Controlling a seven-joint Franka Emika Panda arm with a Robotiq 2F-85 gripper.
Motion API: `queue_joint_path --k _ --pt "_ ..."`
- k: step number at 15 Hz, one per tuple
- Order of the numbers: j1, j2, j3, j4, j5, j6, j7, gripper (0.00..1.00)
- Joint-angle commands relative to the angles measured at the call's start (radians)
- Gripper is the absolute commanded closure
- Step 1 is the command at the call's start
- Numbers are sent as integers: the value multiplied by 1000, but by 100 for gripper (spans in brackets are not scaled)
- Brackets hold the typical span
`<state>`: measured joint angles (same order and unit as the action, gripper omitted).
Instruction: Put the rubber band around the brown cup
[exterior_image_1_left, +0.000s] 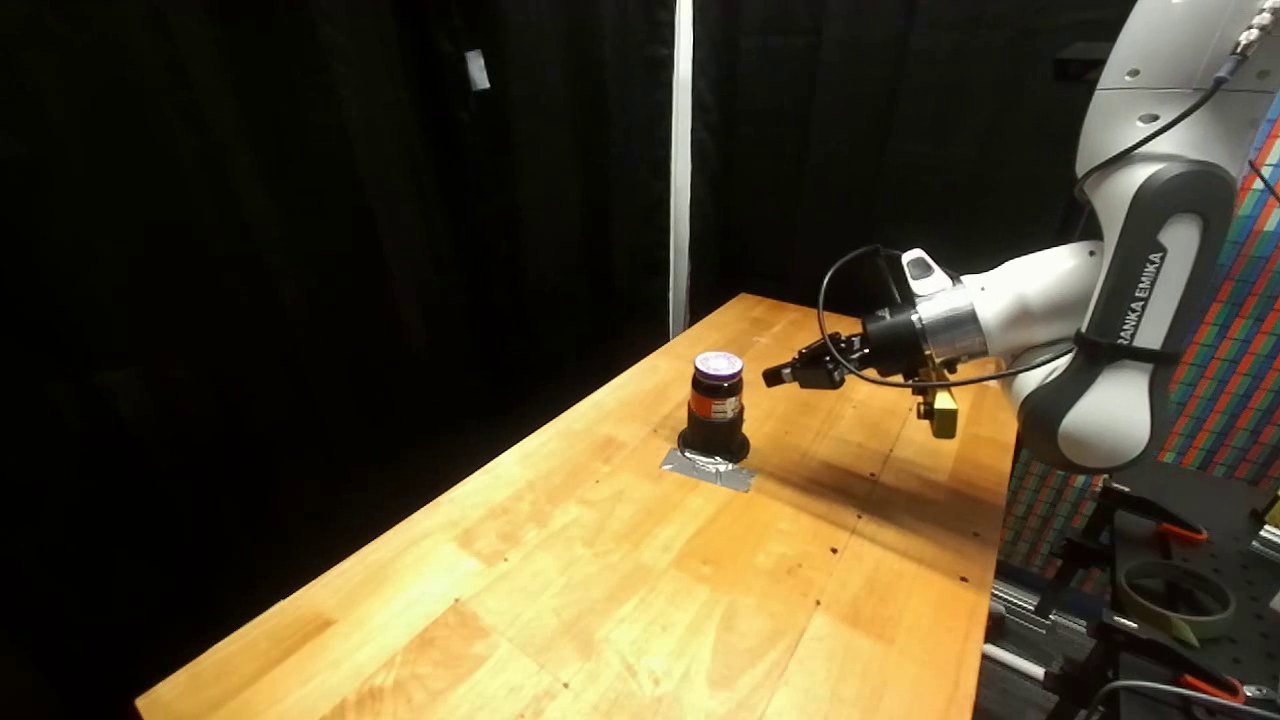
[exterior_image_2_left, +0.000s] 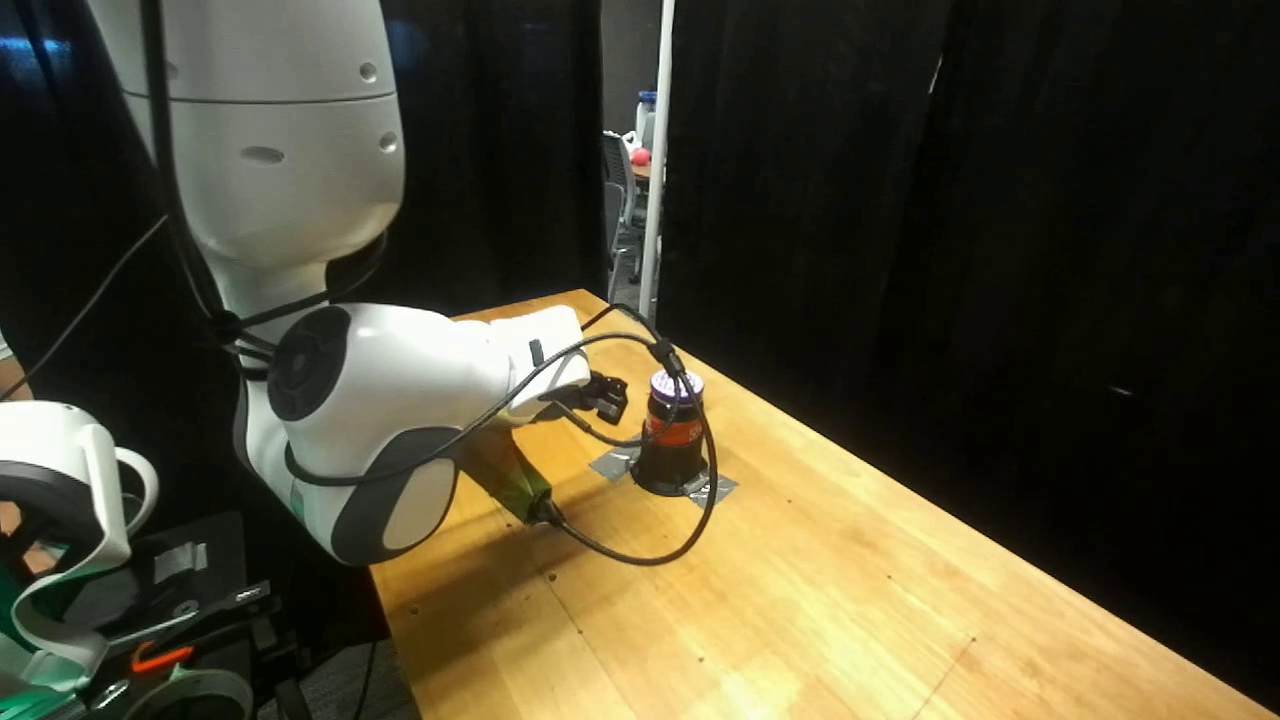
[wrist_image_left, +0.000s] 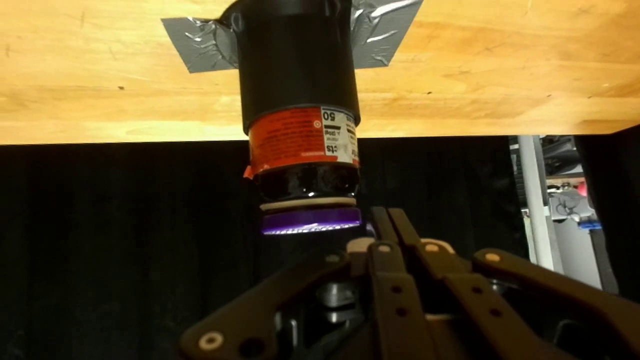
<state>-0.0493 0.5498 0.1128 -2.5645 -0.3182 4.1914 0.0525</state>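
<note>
The brown cup (exterior_image_1_left: 716, 400) stands upright on the table, a dark jar with an orange label and a purple lid, its lower part inside a black sleeve. In the wrist view the cup (wrist_image_left: 285, 137) appears upside down. Just under its lid a tan ring (wrist_image_left: 307, 203) runs around the neck and looks like the rubber band. My gripper (wrist_image_left: 388, 210) is shut, with nothing visible between its fingertips. They point past the side of the lid. In an exterior view my gripper (exterior_image_1_left: 774, 377) hangs beside the cup at about lid height, apart from it.
Silver tape (wrist_image_left: 207, 45) fixes the black sleeve (wrist_image_left: 297, 65) to the wooden table (exterior_image_1_left: 600, 600). A black cable loop (exterior_image_2_left: 705, 450) from the arm passes in front of the cup in an exterior view. Black curtains (exterior_image_1_left: 350, 250) hang behind the table.
</note>
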Motion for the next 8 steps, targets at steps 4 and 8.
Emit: queue_joint_path --k 4,8 --pt "22 -130 -13 -68 80 -273 35 67" --pt "91 -333 -58 -143 298 -586 -34 36"
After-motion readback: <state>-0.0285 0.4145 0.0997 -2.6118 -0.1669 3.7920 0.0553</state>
